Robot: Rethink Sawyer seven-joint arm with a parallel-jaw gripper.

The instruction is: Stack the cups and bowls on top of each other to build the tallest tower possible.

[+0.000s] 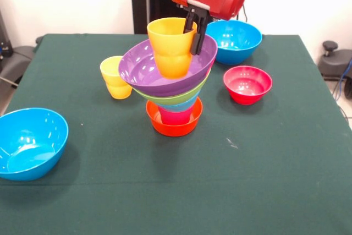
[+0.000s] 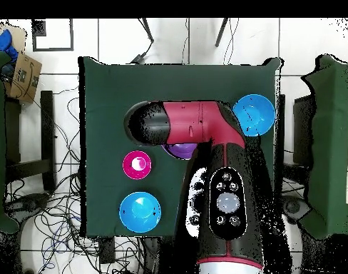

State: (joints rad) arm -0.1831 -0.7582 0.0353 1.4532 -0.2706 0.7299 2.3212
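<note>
We see a green-covered bench [image 1: 165,191] with a tower [image 1: 173,89] of nested bowls near its middle: an orange bowl [image 1: 174,125] at the base, a red-pink cup [image 1: 176,116] in it, then light blue, lime green and a tilted purple bowl [image 1: 144,70] on top. An orange cup [image 1: 171,47] stands in the purple bowl. The red arm's black claw [image 1: 196,31] is clamped on this cup's rim, one finger inside and one outside. A yellow cup [image 1: 115,77] stands just behind the tower's left side. A small red bowl [image 1: 247,84] sits to the right, a blue bowl [image 1: 235,41] behind it, and another blue bowl [image 1: 30,142] at the front left. From overhead, the arm [image 2: 198,128] hides most of the tower.
</note>
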